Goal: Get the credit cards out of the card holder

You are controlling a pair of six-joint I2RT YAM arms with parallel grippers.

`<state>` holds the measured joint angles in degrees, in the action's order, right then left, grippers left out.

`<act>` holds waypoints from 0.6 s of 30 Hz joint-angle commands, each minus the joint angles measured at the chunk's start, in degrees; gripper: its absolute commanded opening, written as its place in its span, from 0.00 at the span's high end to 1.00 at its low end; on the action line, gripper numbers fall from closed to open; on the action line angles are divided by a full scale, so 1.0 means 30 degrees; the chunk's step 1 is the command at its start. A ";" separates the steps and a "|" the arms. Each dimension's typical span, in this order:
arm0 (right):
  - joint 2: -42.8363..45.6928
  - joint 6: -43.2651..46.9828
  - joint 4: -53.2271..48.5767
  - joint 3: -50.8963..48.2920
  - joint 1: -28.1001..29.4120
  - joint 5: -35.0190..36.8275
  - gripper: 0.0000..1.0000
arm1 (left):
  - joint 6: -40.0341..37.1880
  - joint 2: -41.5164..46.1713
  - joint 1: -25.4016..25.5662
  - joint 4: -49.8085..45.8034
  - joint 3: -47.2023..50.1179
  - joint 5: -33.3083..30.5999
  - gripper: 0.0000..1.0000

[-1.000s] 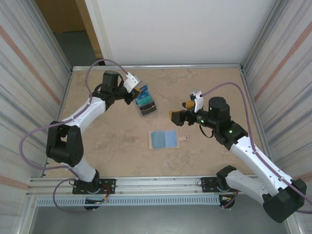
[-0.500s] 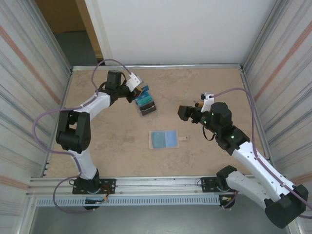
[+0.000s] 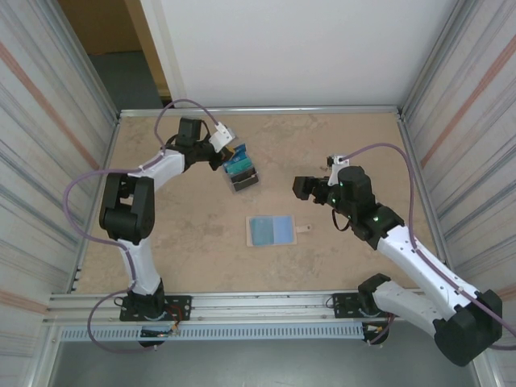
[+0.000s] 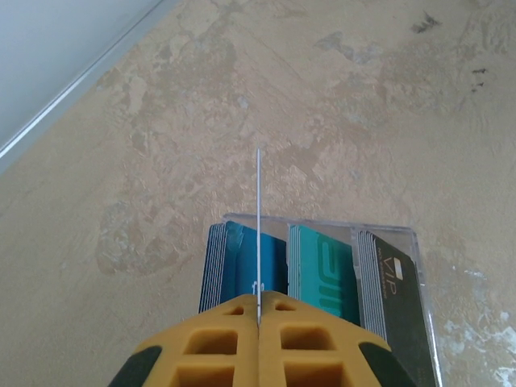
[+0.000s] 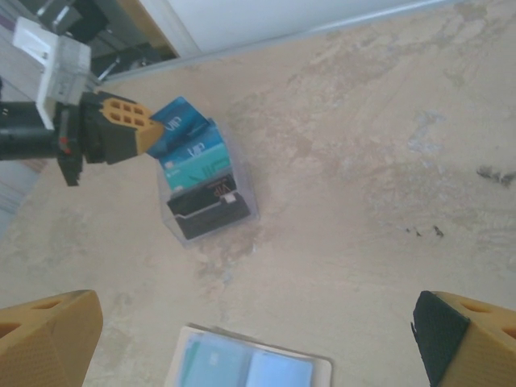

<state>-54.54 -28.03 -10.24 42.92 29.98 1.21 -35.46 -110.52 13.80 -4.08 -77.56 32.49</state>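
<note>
My left gripper (image 3: 230,153) is shut on one blue credit card (image 4: 258,210), seen edge-on between the yellow fingers. It holds that card upright just over a clear tray (image 4: 322,223) with blue, teal and dark credit cards (image 3: 240,170) standing in it. The right wrist view shows the same left gripper (image 5: 133,129) at the tray's (image 5: 248,201) far end. The card holder (image 3: 270,230) lies open and flat mid-table, pale blue inside, with its snap tab to the right. My right gripper (image 3: 301,188) hovers open to the right of the tray, above the card holder (image 5: 250,372), nothing between its fingers.
A raised metal rim (image 3: 258,110) bounds the table at the back and sides, with corrugated walls beyond. Purple cables loop off both arms. Bare tabletop (image 3: 185,234) lies left of the card holder and around the tray.
The left arm's elbow has folded up and toward the tray while its gripper stayed over the tray with the card. The right gripper has drawn back slightly and turned.
</note>
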 commanded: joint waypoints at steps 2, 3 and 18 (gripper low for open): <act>-0.0571 -0.0045 -0.0876 0.0891 -0.0059 0.0834 0.01 | -0.0662 -0.0665 -0.0484 -0.0567 -0.0931 0.0830 1.00; -0.0627 -0.0130 -0.1087 0.0977 -0.0045 0.1031 0.01 | -0.0698 -0.0790 -0.0550 -0.0567 -0.0987 0.0830 1.00; -0.6218 -0.1357 -0.4816 0.4033 0.0040 0.3471 0.01 | -0.1202 -0.1225 -0.0617 -0.1659 -0.1455 0.0772 0.86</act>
<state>-71.11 -30.04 -20.75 52.25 29.98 9.41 -37.80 -113.75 12.34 -7.86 -80.68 34.41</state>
